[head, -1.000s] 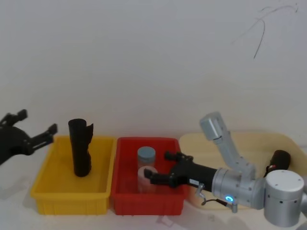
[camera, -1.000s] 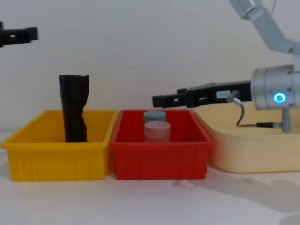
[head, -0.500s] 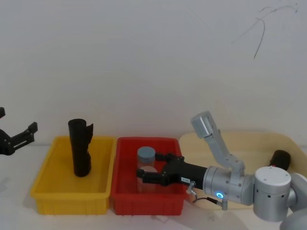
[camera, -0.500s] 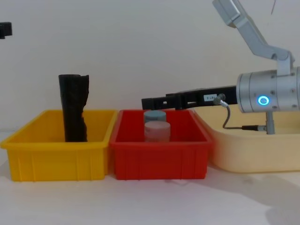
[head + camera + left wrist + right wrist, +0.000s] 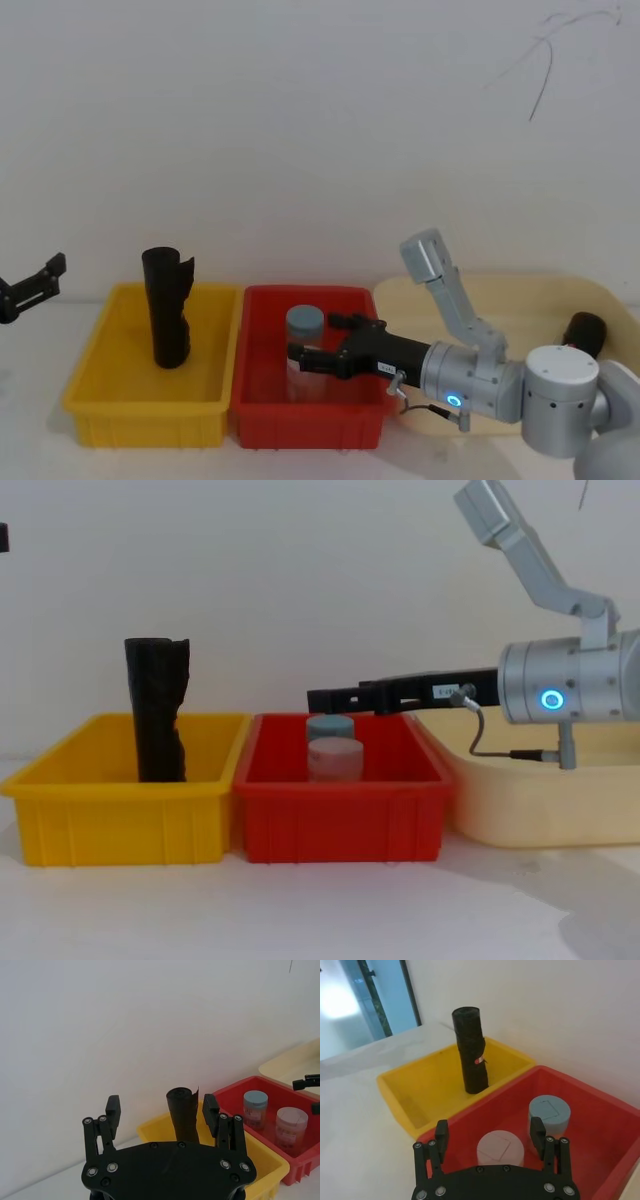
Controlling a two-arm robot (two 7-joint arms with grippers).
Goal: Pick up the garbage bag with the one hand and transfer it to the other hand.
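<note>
The garbage bag [image 5: 168,310] is a black crinkled roll standing upright in the yellow bin [image 5: 140,415], taller than the bin's walls [image 5: 158,715]. A small red mark shows on it in the right wrist view [image 5: 471,1052]. My right gripper [image 5: 318,338] reaches from the right, level above the red bin [image 5: 300,420], open and empty, its tips [image 5: 489,1127] over two jars. The bag stands well to the left of it. My left gripper [image 5: 30,285] hangs open at the far left, off the yellow bin's left side, facing the bag [image 5: 182,1115] from a distance.
Two lidded jars, one grey-blue [image 5: 305,322] and one pale pink [image 5: 500,1147], stand in the red bin. A cream tray [image 5: 500,295] sits on the right with a dark object [image 5: 585,328] at its far end. A plain wall stands close behind the bins.
My right gripper has slid left over the red bin and moved slightly lower and back toward the wall. My left gripper has drawn back to the left, away from the yellow bin. The bag has not moved.
</note>
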